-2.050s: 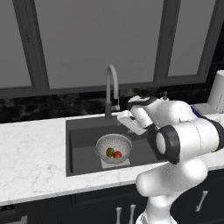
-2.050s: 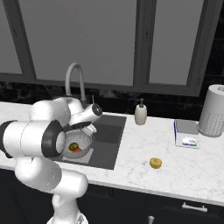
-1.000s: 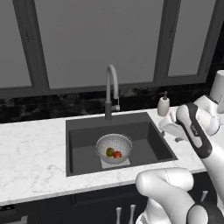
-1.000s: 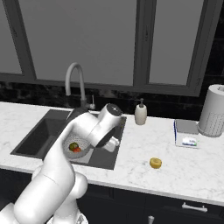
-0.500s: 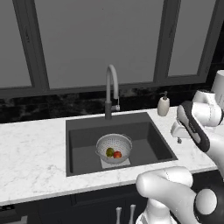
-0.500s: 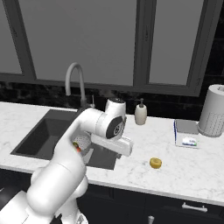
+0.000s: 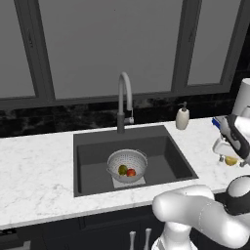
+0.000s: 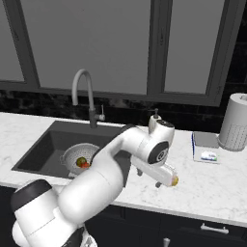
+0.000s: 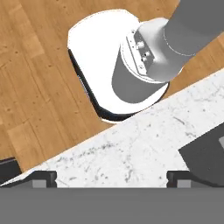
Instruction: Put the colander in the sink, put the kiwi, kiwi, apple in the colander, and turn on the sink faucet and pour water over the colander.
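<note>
Yellower kiwi [image 8: 175, 180]: on the tabletop [image 8: 217, 188] near its front edge, right of the sink [image 8: 43, 144]; likely light, firm, prone to rolling, best pinched across its middle; hand [image 8: 164, 182] just above, fingers spread wide, empty.

The hand camera looks straight down past the front edge of the white marble counter [image 9: 144, 148], which runs as a slanted band from the lower left to the right edge. Beyond that edge lies a wooden plank floor [image 9: 35, 87] (warm brown, boards running diagonally). A dark corner of the sink [image 9: 205, 157] cuts into the counter at the right. The two dark fingertips [image 9: 39, 177] stand far apart at the bottom, nothing between them.
</note>
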You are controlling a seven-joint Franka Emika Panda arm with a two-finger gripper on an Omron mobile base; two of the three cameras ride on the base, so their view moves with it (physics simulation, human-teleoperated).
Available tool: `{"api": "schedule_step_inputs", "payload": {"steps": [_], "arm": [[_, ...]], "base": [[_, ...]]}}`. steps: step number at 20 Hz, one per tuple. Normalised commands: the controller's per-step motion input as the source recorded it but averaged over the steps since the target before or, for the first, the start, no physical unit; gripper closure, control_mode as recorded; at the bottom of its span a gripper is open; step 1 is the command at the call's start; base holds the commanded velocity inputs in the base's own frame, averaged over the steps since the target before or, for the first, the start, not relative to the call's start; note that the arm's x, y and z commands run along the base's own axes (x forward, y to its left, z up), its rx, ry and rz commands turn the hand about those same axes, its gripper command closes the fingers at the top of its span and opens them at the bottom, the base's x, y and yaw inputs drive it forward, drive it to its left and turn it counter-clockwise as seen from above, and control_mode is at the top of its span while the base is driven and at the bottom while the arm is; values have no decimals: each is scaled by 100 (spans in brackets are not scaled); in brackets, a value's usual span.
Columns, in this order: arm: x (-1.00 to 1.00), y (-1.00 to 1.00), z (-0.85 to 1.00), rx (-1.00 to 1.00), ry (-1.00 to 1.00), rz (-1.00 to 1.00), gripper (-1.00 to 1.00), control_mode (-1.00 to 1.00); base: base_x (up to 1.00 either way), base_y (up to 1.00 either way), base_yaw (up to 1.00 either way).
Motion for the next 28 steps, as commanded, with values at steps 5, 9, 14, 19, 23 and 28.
{"api": "schedule_step_inputs", "payload": {"steps": [5,9,14,19,23,28], "arm": [[11,-54,-32,0,5,-8,-100,-100],[39,-30,-17,0,8,0,-100,-100],[47,-25,-17,0,7,0,-100,-100],[34,-21,-28,0,2,0,-100,-100],[23,-22,-37,0,0,-1,-100,-100],[27,-7,-34,-1,0,-1,-100,-100]], "base": [[0,0,0],[0,0,0],[0,0,0],[0,0,0],[0,0,0],[0,0,0]]}}
